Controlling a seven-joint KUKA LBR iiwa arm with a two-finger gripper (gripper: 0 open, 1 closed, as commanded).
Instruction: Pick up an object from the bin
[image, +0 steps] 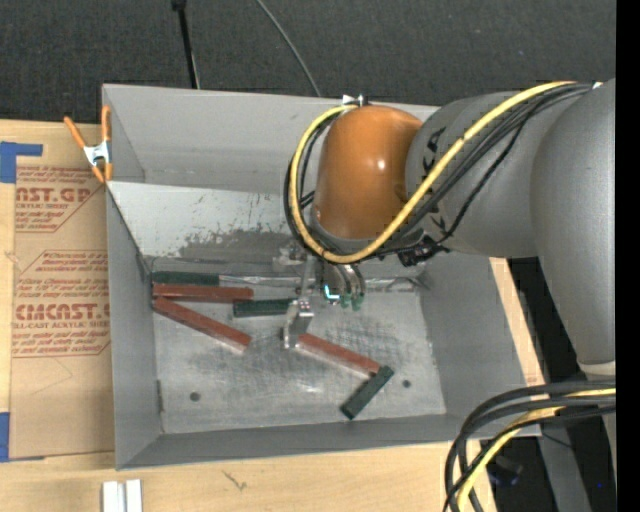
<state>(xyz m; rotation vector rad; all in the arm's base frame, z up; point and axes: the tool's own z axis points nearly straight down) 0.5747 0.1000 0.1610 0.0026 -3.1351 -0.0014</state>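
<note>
Nearest us, by the front right of the bin (130, 350), we had a short dark green bar (365, 392) lying at an angle. Its upper end was touching, or just about touching, the lower end of a reddish-brown bar (340, 355) that ran up and left across the middle of the floor.

The gripper (297, 328) was down low right at the upper left end of that reddish-brown bar, close to the floor. From this angle we honestly couldn't tell if it was spread or pinched together, or whether it had the bar's end at all. It was too small and washed into the metal.

Further left and back sat the rest of the sticks. A longer reddish-brown bar (200, 322) lay on a diagonal and a small dark green piece (262, 308) sat just beside the gripper. Behind those, another reddish bar (200, 292) and a dark green one (190, 278) lay near the back-left corner. Above everything hung the orange wrist cover (362, 170).

Progress-wise, we'd call it the approach done and the grab itself unconfirmed. Nothing was off the floor, so closing on the bar and lifting it out were left to do.
</note>
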